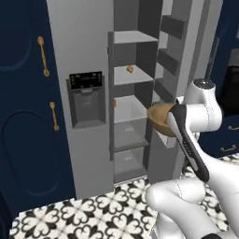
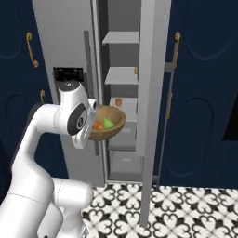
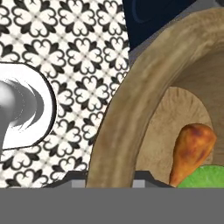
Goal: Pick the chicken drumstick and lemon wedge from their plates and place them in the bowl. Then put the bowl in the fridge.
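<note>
Robot arm holds a round brown wooden bowl [image 2: 108, 123] before the open tall grey fridge [image 1: 88, 60].
Fingers [image 3: 146, 177] clenched on its rim; orange-brown chicken drumstick [image 3: 190, 148] and green lemon wedge [image 3: 205, 177] lie inside.

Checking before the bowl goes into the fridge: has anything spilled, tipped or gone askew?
Nothing stands out. The bowl is held roughly level in front of the open fridge, with the drumstick and lemon wedge still inside it. Nothing has dropped on the floor.

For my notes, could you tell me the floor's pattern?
Black-and-white floral tiles on the floor, clearest in hand view.
</note>
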